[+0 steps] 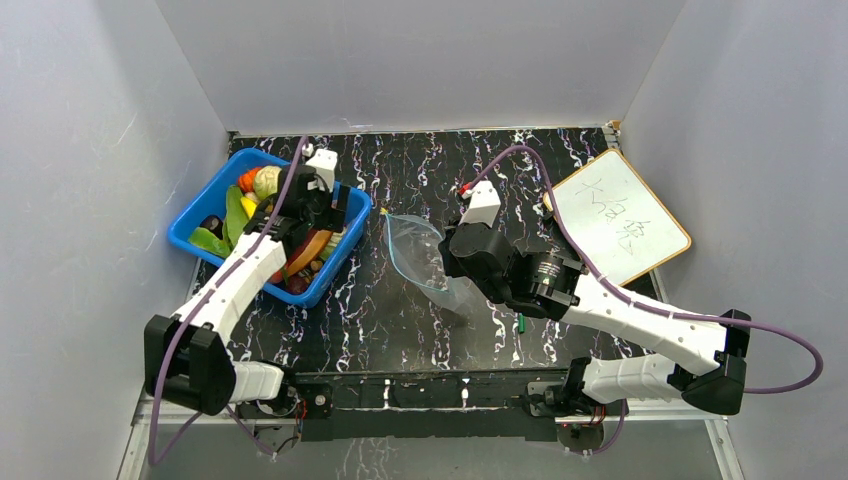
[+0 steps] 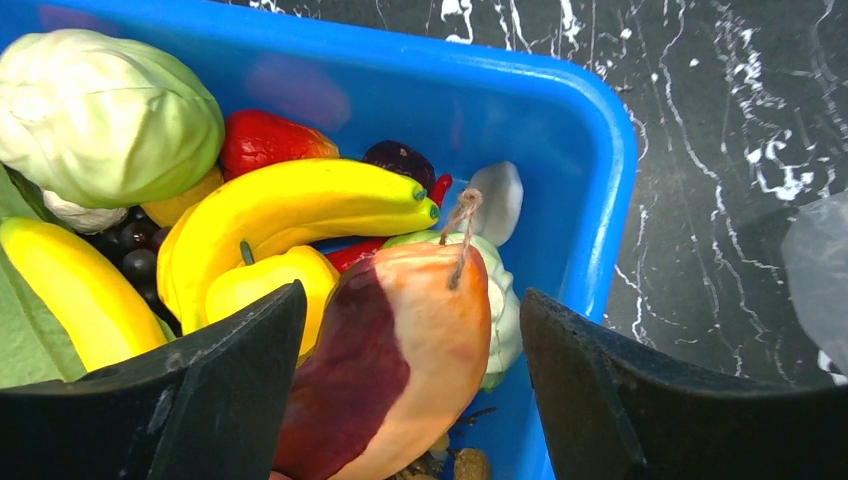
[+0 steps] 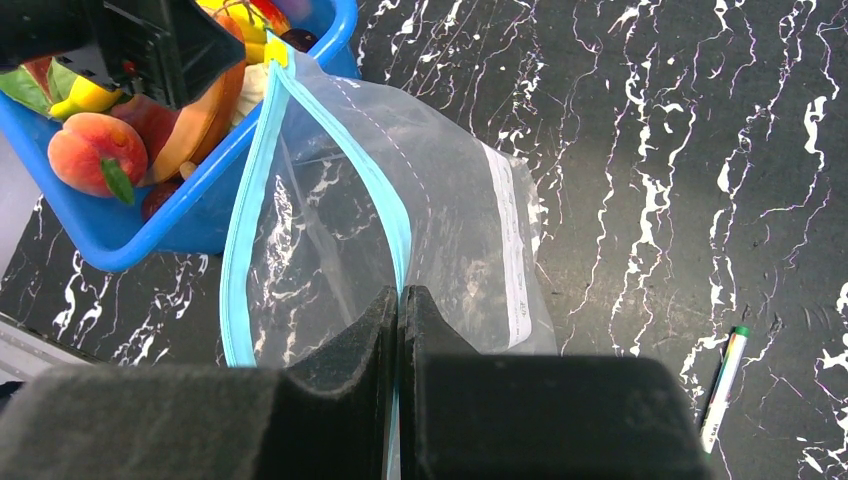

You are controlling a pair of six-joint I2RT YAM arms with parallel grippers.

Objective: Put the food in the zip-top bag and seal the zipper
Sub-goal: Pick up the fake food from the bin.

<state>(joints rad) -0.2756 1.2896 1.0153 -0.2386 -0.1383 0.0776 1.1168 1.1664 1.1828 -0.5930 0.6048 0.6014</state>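
The food lies in a blue bin point(image 1: 200, 215): yellow bananas point(image 2: 290, 195), a pale cabbage point(image 2: 100, 115), a peach point(image 3: 88, 150) and more. My left gripper point(image 2: 412, 300) is down in the bin, open around an orange and dark-red fruit point(image 2: 400, 380) that stands tilted between its fingers. The clear zip-top bag point(image 3: 460, 230) lies on the dark table right of the bin, its mouth gaping toward the bin. My right gripper point(image 3: 398, 295) is shut on the teal-blue zipper point(image 3: 390, 210) at the bag's near lip, holding that edge up.
A small whiteboard point(image 1: 618, 215) with writing lies at the back right. A green-capped pen point(image 3: 725, 375) rests on the table right of the bag. Grey walls enclose the black marbled table point(image 1: 400, 320) on three sides.
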